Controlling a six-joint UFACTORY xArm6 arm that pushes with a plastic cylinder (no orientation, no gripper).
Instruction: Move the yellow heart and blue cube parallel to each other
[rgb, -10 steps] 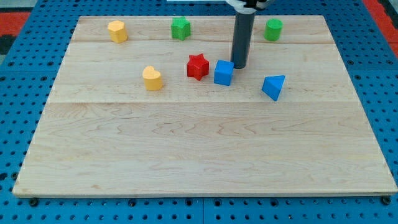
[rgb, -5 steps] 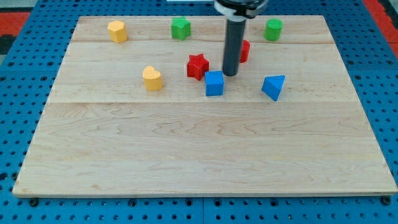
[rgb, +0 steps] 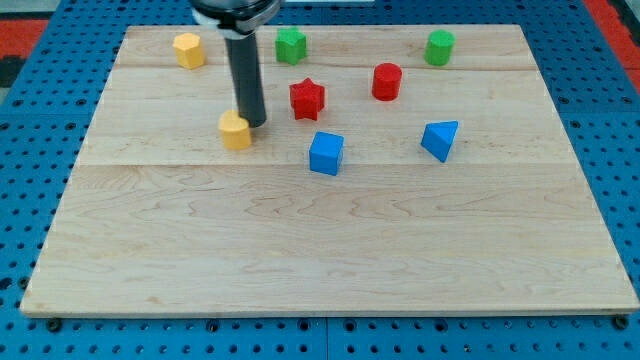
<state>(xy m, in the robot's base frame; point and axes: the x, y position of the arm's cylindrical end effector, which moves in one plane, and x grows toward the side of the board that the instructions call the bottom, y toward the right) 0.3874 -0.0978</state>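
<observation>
The yellow heart (rgb: 235, 131) lies left of the board's middle in the camera view. My tip (rgb: 253, 122) is against the heart's upper right side; the rod rises from there to the view's top. The blue cube (rgb: 326, 153) sits to the right of the heart and a little lower, apart from the tip.
A red star (rgb: 307, 98) stands just right of the rod. A red cylinder (rgb: 386, 81) and a blue triangular block (rgb: 440, 139) lie further right. A yellow block (rgb: 187, 49), a green block (rgb: 291, 45) and a green cylinder (rgb: 439, 47) line the top edge.
My tip has swept left from beside the blue cube to the yellow heart. The blue cube slid down and left. The red star shifted slightly up and left. The red cylinder is uncovered.
</observation>
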